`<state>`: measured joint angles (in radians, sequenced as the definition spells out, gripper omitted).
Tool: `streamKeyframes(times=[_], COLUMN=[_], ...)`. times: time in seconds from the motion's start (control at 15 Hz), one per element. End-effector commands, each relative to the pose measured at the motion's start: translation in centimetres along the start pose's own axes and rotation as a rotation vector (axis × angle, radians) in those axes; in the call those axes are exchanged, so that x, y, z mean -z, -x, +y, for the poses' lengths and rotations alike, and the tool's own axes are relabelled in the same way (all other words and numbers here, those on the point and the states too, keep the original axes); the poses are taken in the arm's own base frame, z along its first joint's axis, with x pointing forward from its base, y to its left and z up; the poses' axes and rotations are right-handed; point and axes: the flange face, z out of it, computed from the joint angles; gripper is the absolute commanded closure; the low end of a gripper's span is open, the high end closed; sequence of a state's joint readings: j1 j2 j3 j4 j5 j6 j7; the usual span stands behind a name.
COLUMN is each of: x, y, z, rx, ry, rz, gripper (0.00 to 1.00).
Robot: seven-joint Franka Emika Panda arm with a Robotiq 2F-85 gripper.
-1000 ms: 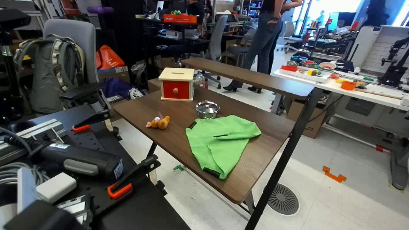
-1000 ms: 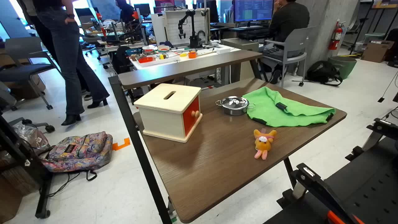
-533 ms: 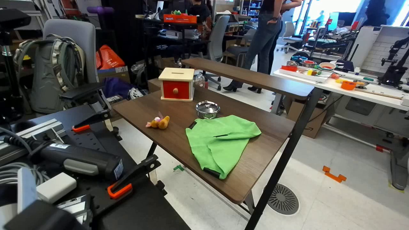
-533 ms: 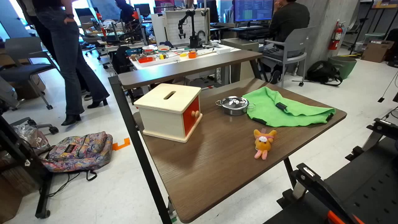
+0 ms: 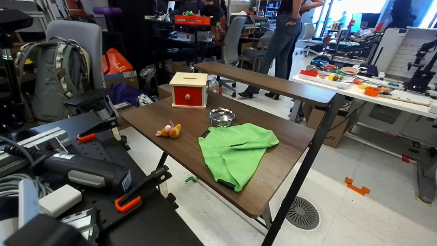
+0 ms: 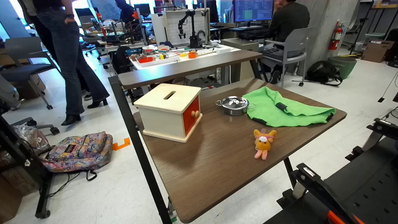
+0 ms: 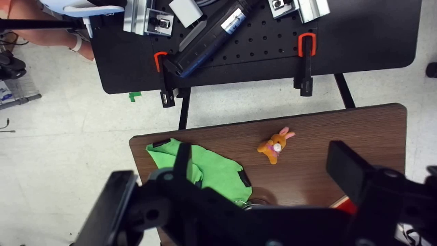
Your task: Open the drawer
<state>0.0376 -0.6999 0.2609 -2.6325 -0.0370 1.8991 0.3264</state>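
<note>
Exterior view, L to R. Left of centre: cream wooden box [image 6: 160, 121] w/ a slotted top, near the left edge of the brown wood-grain surface [image 6: 214, 171]. In its right-hand face, the red square drawer [image 6: 187, 120] w/ round pale wooden knob [image 6: 196, 114]; looks closed flush, so task prob. not begun. Risks: box isn't visibly fixed, so a hard pull could drag or tip it, & a shove on the front could send it toward that edge; knob is small & round, so a shallow pinch may slip

Centre: shiny round metal pot [image 6: 234, 109] w/ lid, near the box; a low, wide approach could clip it. Right of centre, lower: small orange plush toy [image 6: 263, 144], well apart. Right: crumpled bright-green cloth [image 6: 289, 110], beside the pot & seemingly touching its handle; snag it & the pot may go too

Wrist view, L to R: black two-fingered end effector [image 7: 262, 153] spans the lower half, fingers [image 7: 344, 167] wide apart, holding nothing. Toy shows btwn the tips but lies on the surface beyond, so going straight down here would prob. meet toy, not knob. Lower right: sliver of box & drawer front, rest behind the finger there; poor wrist sight of it could mean a misaligned reach
</note>
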Motion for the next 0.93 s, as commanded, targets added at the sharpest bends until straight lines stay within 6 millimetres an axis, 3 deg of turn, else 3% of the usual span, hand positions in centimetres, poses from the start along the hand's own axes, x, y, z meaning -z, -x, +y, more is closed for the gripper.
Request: streamKeyframes(times=[0.0,0.47,0.87], x=[-1.2,-7.6,-16.4], y=[-0.9,-7.6,-13.7], z=[-0.3,-2.0,-4.9], rx=[0.006,0.062,0.102], ry=[0.036,-0.088,-0.289], rz=[0.027,0.156,0.119], gripper=[0.00,0.00,0.00])
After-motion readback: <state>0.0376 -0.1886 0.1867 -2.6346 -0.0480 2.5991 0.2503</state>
